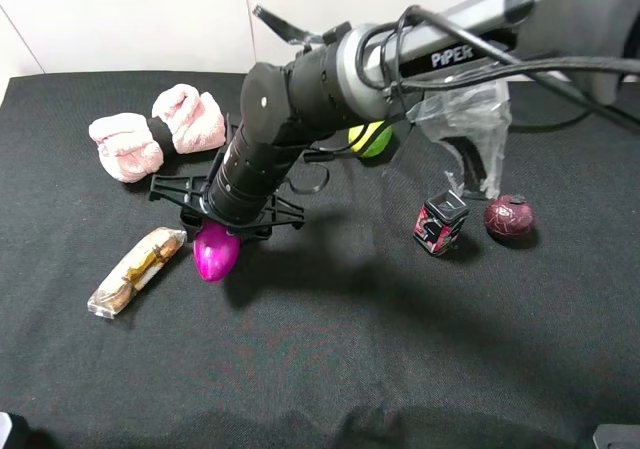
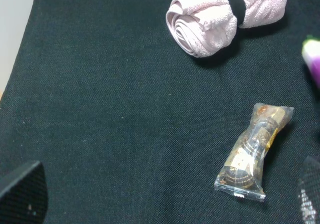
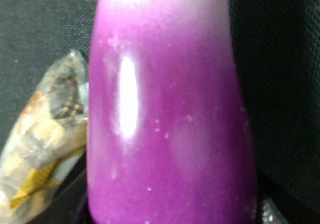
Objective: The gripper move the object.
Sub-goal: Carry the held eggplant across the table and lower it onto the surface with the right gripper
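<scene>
- Black cloth counter beneath everything in view.
- Long glossy magenta eggplant held in the right pincer just above the counter, left of centre in the high view, with only its rounded end showing from under the right arm.
- Almost fills the right wrist view: purple skin paling to whitish at the far end, 1 bright streak of glare along it.
- Right pincer low over the eggplant, across the middle and on the left half of the high view.
- Its fingers mostly hidden by the wrist and by the eggplant, with only dark slivers at either flank in the wrist view; clamped on the eggplant.
- Left pincer spread apart, 2 dark fingertips at opposite edges of its wrist view, the snack packet in view between them.
- Clear snack packet just beside the eggplant, on its left in the high view; touching or barely apart, cannot tell.
- Pink towel roll, banded in black at its middle, farther back on the left, apart from the packet.
- Green ball partly behind the right arm, next to a crumpled clear plastic bag.
- Small black-and-red box and round maroon fruit near each other on the right, well apart from the eggplant.
</scene>
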Tool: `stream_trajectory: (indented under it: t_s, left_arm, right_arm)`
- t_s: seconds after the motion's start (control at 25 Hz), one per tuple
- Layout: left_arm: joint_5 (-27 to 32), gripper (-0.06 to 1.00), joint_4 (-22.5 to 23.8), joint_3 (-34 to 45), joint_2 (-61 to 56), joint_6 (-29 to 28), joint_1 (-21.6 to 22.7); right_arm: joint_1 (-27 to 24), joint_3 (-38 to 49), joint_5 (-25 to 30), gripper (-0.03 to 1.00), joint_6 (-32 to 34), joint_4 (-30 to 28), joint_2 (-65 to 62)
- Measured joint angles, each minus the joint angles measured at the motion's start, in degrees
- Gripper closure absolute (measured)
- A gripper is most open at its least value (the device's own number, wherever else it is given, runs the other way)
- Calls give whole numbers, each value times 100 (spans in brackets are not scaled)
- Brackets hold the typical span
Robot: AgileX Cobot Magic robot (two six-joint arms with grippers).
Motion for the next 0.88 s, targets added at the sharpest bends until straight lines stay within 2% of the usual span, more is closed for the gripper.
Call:
stream_trajectory:
  t_s: [0.52, 0.88]
  left_arm:
    - [0, -5, 0, 0, 0, 0, 0]
    - [0, -5, 0, 0, 0, 0, 0]
  right_arm:
    - [227, 0, -151, 58, -43, 64, 251]
    - [234, -28, 141, 58, 330, -84, 251]
